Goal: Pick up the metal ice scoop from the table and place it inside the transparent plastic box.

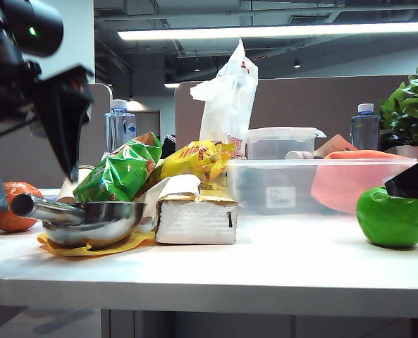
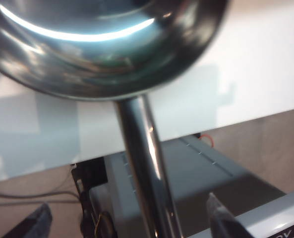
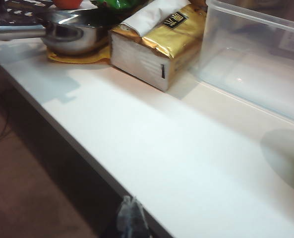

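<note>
The shiny steel ice scoop (image 2: 107,44) lies on the white worktop (image 1: 279,260) – its tubular handle runs to the front left between the left gripper (image 2: 127,225)'s spread fingers (image 2: 218,215). The right gripper (image 3: 129,218) hangs farther off, fingers shut.

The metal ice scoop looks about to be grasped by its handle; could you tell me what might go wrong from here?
1. The metal ice scoop has a smooth, round handle, so it may roll or slip as the open left gripper shuts its jaws.
2. It rests on a yellow cloth, which may drag or snag on lifting.
3. The tissue box and snack bags stand between it and the transparent plastic box; a low carry could hit them.
</note>
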You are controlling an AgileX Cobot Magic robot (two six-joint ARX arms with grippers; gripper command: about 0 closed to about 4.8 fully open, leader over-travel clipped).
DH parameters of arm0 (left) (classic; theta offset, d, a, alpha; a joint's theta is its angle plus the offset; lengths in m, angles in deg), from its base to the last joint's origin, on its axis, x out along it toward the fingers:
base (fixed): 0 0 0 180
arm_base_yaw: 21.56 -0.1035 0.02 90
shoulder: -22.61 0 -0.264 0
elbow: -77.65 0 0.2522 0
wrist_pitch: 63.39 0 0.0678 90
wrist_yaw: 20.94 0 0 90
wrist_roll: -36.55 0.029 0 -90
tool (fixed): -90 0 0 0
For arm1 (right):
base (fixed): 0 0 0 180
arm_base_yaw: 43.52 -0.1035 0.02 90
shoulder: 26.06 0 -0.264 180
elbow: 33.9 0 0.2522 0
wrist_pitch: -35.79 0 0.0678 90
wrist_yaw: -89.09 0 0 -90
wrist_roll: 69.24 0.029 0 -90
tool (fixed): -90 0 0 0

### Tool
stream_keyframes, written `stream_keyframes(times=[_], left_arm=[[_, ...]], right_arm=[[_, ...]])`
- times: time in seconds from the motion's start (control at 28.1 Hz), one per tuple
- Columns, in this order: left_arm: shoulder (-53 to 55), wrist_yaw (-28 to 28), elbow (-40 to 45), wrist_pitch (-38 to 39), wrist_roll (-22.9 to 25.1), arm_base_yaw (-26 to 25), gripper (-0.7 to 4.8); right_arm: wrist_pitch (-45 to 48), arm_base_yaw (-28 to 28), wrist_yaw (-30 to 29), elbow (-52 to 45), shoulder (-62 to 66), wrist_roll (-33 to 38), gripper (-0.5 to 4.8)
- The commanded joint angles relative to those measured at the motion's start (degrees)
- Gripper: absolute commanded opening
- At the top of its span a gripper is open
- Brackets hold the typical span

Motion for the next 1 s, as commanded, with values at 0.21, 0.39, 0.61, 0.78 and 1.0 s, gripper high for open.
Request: stream_keyframes(times=[0.21, 0.39, 0.61, 0.78, 1.0], left_arm=[[3.5, -0.4, -0.3, -3.0, 0.1, 1.3, 4.12], [4.2, -0.8, -0.3, -4.4, 0.1, 1.6, 3.21], [4.8, -0.9, -0.2, -6.1, 0.5, 1.6, 1.68], [4.9, -3.0, 0.0, -6.3, 0.7, 2.4, 1.81], [5.8, -2.5, 0.0, -6.4, 1.8, 4.0, 1.81]], right_arm=[[0.8, 0.0, -0.2, 0.1, -0.1, 0.0, -0.01], [0.8, 0.1, -0.2, 0.1, 0.0, 0.0, -0.01], [0.8, 0.1, -0.2, 0.1, 0.0, 0.0, -0.01], [0.8, 0.0, -0.2, 0.1, 0.0, 0.0, -0.01], [0.8, 0.0, -0.2, 0.1, 0.0, 0.0, -0.01]])
